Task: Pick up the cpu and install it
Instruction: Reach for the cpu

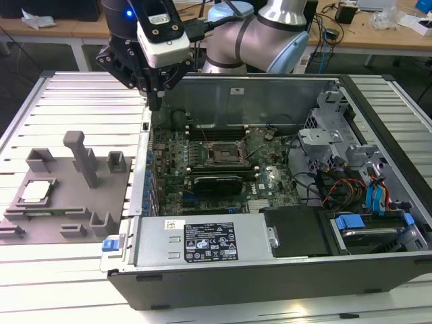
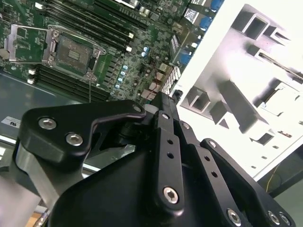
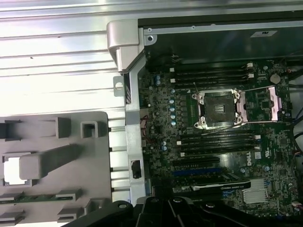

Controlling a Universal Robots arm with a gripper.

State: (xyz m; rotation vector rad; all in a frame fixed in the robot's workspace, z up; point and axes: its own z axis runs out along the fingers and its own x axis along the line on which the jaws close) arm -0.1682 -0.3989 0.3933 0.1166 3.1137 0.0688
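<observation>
The cpu [image 1: 37,191] is a small silvery square lying flat in a recess of the grey tray [image 1: 67,202] at the exterior view's left. In the first wrist view the cpu [image 3: 12,169] shows as a bright square in the tray [image 3: 94,142]. My gripper [image 1: 155,101] hangs above the left wall of the open computer case, between tray and motherboard, with its fingers drawn together and nothing in them. The socket [image 1: 221,154] sits mid-motherboard with a dark centre; its metal lid [image 3: 265,104] is flipped open beside the socket [image 3: 218,109].
A long black card [image 1: 216,182] lies in front of the socket. Memory slots [image 3: 213,75] flank it. Drive cages, cables and blue clips [image 1: 364,196] fill the case's right side. An upright grey post [image 1: 82,156] rises from the tray. The case stands on a slatted metal table [image 1: 81,101].
</observation>
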